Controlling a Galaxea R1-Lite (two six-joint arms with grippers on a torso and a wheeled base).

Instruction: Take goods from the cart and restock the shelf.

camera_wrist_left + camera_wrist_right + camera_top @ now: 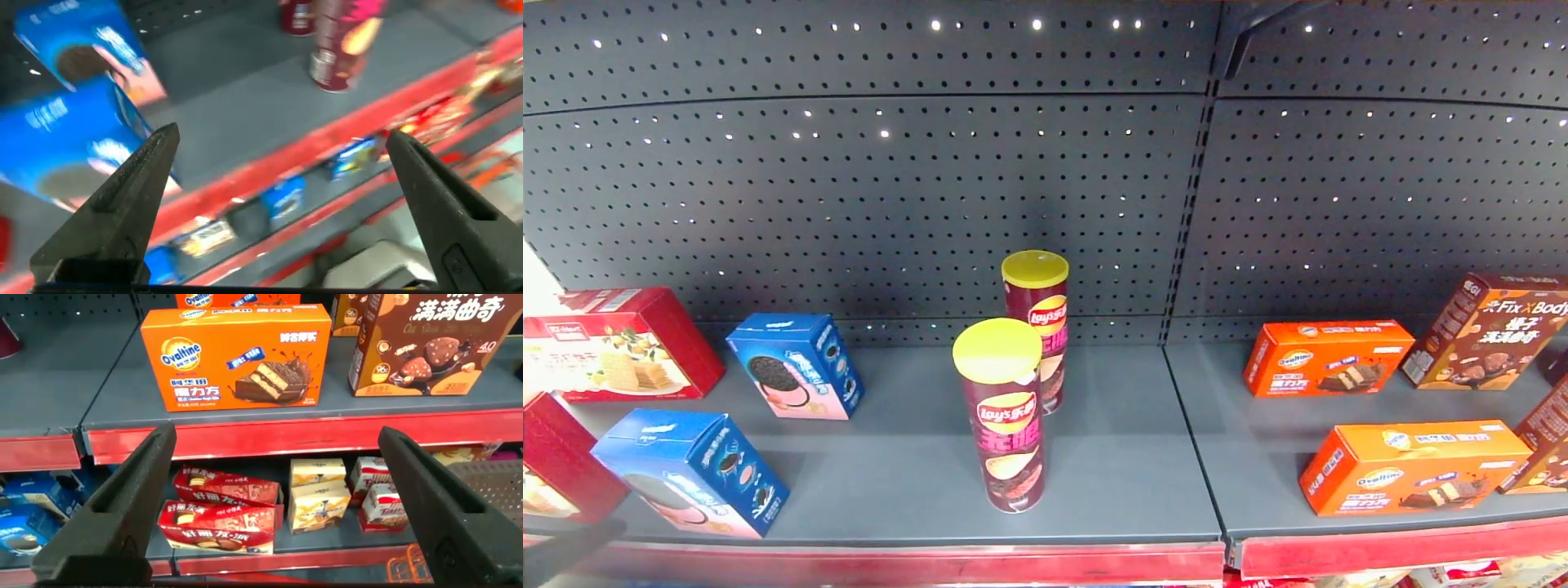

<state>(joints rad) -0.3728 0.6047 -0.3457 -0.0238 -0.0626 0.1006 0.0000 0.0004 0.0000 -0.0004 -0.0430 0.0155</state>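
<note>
Front chip can (1006, 416), rear chip can (1037, 327) upright on shelf (1111, 457); left gripper (282, 135), right gripper (278, 433) both gape empty, so next prob. reach left gripper over shelf towards front chip can.

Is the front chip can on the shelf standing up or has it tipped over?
Upright. The front chip can stands on its base on the grey shelf, with its yellow lid on top.

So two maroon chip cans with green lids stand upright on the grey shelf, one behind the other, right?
Not green: the head view shows yellow lids on the front maroon chip can and the rear maroon chip can; the rest holds.
</note>
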